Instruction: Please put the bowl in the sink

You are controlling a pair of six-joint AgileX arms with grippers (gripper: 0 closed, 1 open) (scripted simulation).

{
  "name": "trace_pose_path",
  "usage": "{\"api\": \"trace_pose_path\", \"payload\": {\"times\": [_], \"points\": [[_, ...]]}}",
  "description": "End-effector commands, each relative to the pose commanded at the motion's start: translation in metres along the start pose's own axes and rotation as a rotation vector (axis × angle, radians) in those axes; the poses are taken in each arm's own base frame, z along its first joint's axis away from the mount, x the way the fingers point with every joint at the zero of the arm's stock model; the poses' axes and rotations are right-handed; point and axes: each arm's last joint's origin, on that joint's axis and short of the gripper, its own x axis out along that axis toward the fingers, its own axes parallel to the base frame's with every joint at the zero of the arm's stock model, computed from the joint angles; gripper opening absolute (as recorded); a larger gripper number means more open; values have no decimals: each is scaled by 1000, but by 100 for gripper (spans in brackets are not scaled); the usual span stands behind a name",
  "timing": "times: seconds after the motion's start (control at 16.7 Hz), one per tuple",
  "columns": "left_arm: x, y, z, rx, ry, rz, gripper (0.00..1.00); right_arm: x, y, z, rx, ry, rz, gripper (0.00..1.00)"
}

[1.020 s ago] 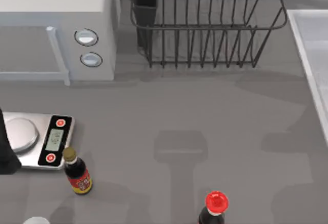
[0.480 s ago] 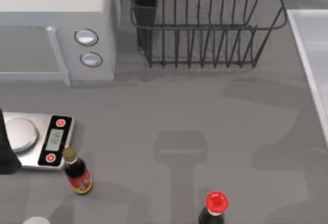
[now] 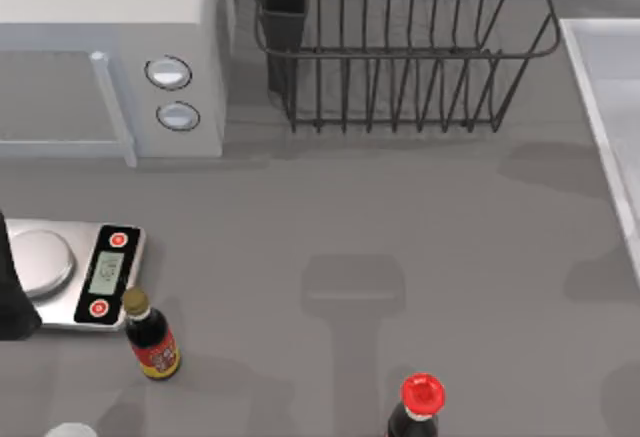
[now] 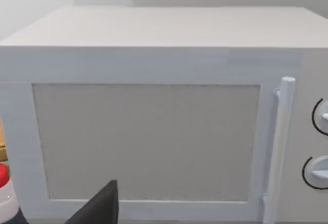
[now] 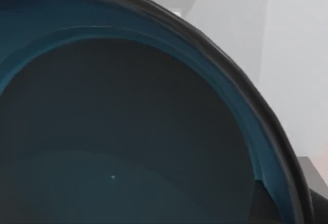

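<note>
The bowl (image 5: pixel 128 131) sits right up against the right wrist camera, its blue glazed wall curving around a darker inside under a dark rim. My right gripper is shut on the bowl, with pale wall behind it. The sink (image 3: pixel 615 67) is a pale basin with a raised rim at the table's right edge, partly cut off. My left arm (image 3: pixel 10 297) stays parked at the left edge beside the scale; a dark part of its gripper (image 4: pixel 100 208) shows in the left wrist view.
A white microwave (image 3: pixel 110 47) stands at the back left, and a black wire dish rack (image 3: pixel 400 47) at the back middle. A kitchen scale (image 3: pixel 75 272), a soy sauce bottle (image 3: pixel 150 337) and a red-capped bottle (image 3: pixel 420 402) stand near the front. Soft shadows lie by the sink.
The arm shadows on the table's right half have drifted further right, toward the sink's rim. The left arm and the table's objects have not moved.
</note>
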Motion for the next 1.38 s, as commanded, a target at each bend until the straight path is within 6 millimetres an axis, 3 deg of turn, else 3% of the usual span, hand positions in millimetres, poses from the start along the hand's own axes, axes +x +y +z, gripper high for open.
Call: {"api": "trace_pose_path", "payload": {"times": [0.24,0.42,0.6,0.84,1.38], "points": [[0,0,0,0,0,0,100,-3,2,-51,-15,-22,-1,0],[0,0,0,0,0,0,100,-10,7,-78,-11,-17,-2,0],[0,0,0,0,0,0,100,-14,9,-89,-5,-10,-2,0],[0,0,0,0,0,0,100,-14,9,-89,-5,-10,-2,0],[0,0,0,0,0,0,100,-14,9,-89,-5,-10,-2,68]]}}
